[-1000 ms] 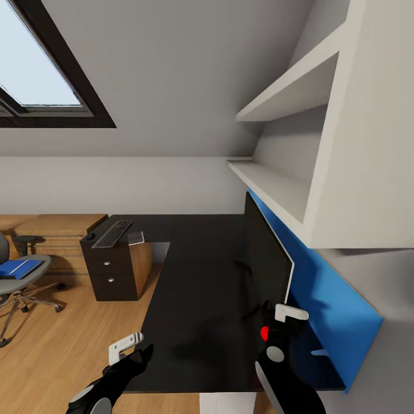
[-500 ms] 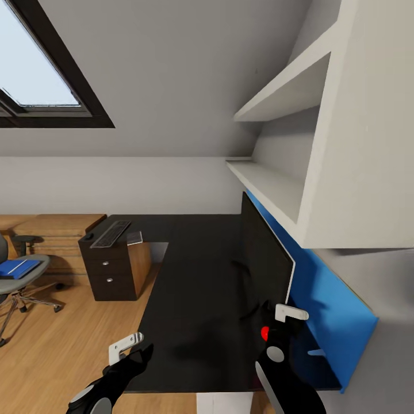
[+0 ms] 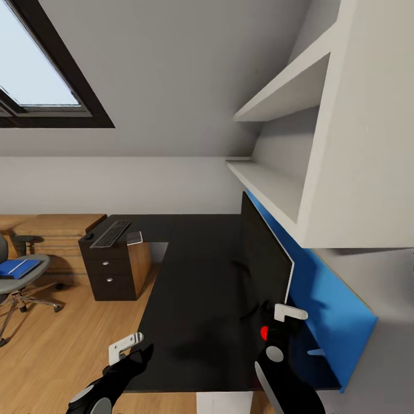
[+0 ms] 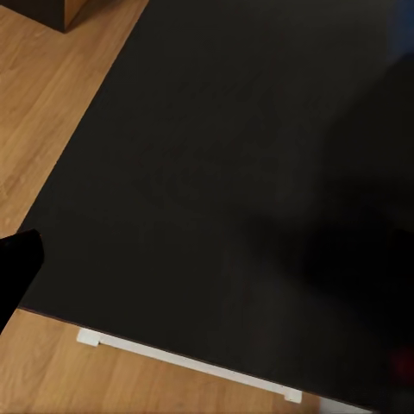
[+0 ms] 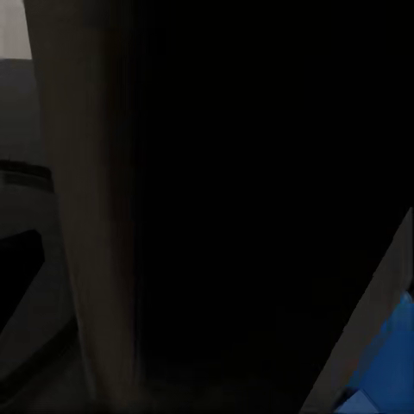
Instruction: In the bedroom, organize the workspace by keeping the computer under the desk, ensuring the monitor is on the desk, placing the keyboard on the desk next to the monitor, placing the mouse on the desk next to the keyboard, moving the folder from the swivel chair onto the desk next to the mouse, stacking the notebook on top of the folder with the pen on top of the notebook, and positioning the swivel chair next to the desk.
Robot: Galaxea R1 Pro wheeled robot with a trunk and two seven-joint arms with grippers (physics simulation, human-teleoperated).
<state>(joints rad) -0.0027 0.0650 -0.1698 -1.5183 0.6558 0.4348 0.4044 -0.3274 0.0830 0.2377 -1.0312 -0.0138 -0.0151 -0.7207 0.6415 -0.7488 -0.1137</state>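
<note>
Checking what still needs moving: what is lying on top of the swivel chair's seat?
On the swivel chair seat lies the blue folder, with a thin pale stick across it, maybe the pen. The chair is cut off by the head view's edge, so the rest of the seat is unseen.

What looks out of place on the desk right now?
The monitor stands along the blue wall panel, facing the room. The keyboard sits far off at the desk's other end, and the folder lies on the swivel chair.

walls [image 3: 172, 86]: pale grey, sloped | skylight [image 3: 34, 75] — black frame, bright | floor [image 3: 63, 345]: light wood | white shelves [image 3: 299, 115] above blue wall panel [image 3: 328, 305] | low wooden chest [image 3: 57, 230]
</note>
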